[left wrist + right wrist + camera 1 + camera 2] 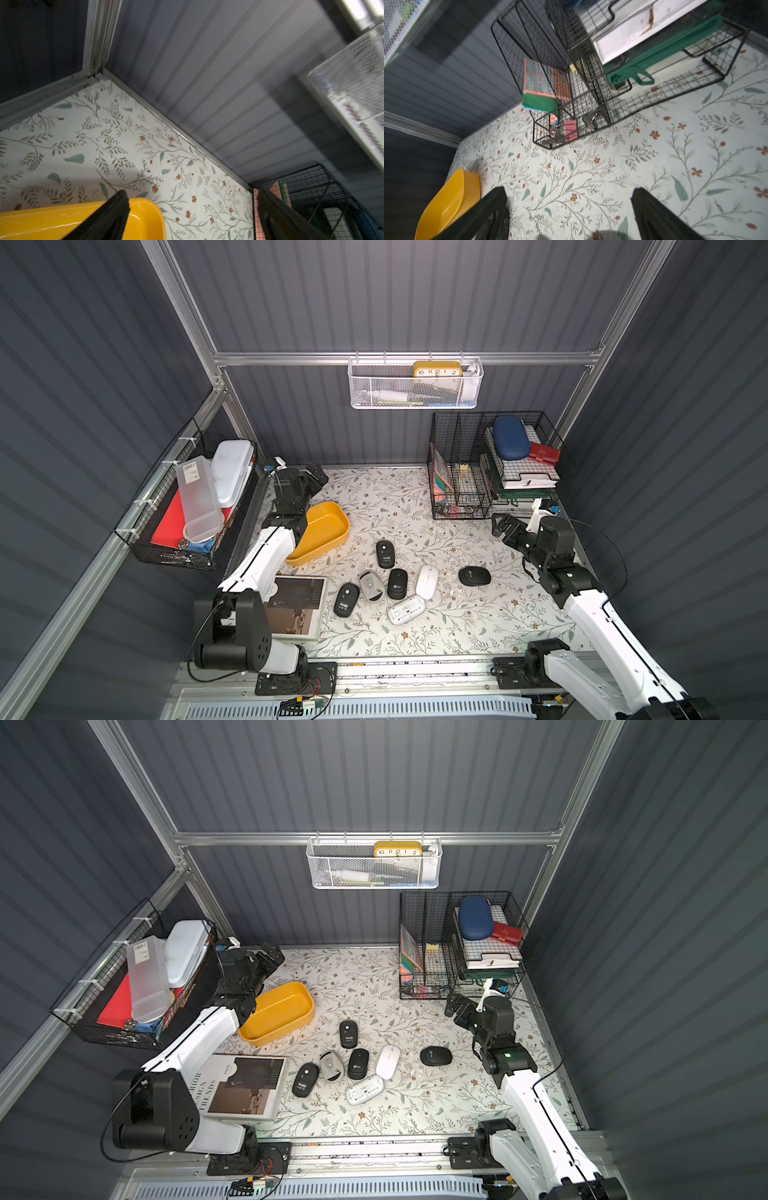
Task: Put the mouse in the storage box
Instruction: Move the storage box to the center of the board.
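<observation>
The mustard-yellow storage box [320,533] lies empty at the mid-left of the floral table, partly under my left arm. Several mice lie loose in the middle: a black mouse [385,554] nearest the box, a white mouse [427,581], and a black oval mouse [474,576] apart to the right. My left gripper [316,477] hangs open beyond the box's far end, holding nothing; the left wrist view shows the box's corner [149,216] by one finger. My right gripper [505,526] is open and empty in front of the wire organiser, well right of the mice.
A black wire-mesh organiser [490,464] with papers and cases stands at the back right. A white mesh basket [415,383] hangs on the back wall. A wire rack [187,510] of boxes is fixed to the left wall. A book [297,608] lies front left.
</observation>
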Controlling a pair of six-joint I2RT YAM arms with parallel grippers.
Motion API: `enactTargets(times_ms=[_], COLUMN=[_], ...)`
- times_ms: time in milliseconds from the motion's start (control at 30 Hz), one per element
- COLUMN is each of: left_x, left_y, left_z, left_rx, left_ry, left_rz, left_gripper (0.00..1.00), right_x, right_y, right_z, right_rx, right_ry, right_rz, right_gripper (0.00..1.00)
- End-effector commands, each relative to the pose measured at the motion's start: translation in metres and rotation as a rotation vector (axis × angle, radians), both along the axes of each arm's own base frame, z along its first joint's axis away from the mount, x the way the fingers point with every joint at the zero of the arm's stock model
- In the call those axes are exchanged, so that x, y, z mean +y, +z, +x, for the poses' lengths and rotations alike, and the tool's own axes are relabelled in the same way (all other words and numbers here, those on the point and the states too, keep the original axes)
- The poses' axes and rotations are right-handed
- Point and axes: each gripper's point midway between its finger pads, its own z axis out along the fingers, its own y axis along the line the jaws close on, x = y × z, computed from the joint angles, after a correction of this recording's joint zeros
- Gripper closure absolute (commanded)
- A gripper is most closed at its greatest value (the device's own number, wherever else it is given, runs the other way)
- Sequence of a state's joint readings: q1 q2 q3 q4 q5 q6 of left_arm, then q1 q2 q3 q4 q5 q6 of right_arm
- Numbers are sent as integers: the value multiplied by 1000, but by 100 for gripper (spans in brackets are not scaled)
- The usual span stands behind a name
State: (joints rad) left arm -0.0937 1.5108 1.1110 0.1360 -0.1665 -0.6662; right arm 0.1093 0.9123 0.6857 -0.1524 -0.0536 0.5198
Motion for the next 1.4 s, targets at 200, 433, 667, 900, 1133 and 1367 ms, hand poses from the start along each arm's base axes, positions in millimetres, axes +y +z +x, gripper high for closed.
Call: enactTargets(times_ms=[200,433,667,900,1133,1367], left_x=[-32,-79,-124,-181,-245,-304], left_y=[-99,-144,-157,-151,-136,-146], left_z=[9,8,1,-2,0,-4], left_rx=[342,450,478,462,422,426], left_ry=[-146,-257,-359,-458,-561,-661], left_rz=[-41,-61,-56,-58,-54,-51], left_gripper=[1,1,1,1,1,1], right_x=[47,67,75,74,67,52], right_y=[-24,-29,-30,-28,-27,-23], right_z=[-14,-12,-12,-13,-15,-19], right_rx=[175,205,205,201,199,192], right_ry=[150,191,206,203,175,112], right_rz=[-80,-142,-172,-186,-210,-247], right_gripper=[1,1,1,1,1,1])
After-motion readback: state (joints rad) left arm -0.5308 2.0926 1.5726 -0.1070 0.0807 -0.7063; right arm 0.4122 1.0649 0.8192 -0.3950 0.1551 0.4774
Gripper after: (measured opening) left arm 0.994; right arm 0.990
